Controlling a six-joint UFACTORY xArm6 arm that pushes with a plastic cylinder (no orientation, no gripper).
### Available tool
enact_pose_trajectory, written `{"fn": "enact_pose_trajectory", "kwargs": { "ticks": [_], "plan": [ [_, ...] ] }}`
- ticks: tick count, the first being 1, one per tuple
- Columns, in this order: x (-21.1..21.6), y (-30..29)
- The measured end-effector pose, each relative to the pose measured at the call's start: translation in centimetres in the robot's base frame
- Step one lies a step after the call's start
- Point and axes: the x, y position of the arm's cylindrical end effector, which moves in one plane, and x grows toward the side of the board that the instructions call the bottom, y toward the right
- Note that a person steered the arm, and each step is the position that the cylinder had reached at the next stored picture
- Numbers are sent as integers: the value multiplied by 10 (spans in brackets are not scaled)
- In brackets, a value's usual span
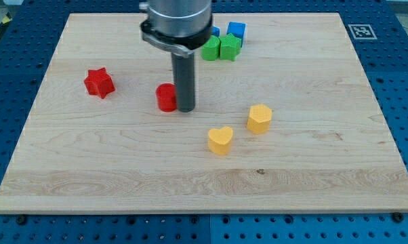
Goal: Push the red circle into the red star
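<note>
The red circle sits left of the board's centre. The red star lies further toward the view's left, a gap of bare wood between the two. My tip rests on the board right against the red circle's right side, touching or nearly touching it. The rod rises from there to the arm's grey body at the view's top.
A yellow heart and a yellow hexagon lie right of centre. Two green blocks and two blue blocks cluster at the view's top, partly hidden behind the arm. The wooden board lies on a blue pegboard table.
</note>
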Motion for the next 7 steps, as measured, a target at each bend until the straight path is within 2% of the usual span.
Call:
{"fn": "enact_pose_trajectory", "kwargs": {
  "ticks": [2, 4, 7],
  "plan": [
    [0, -30],
    [-16, -6],
    [-18, -35]
  ]
}}
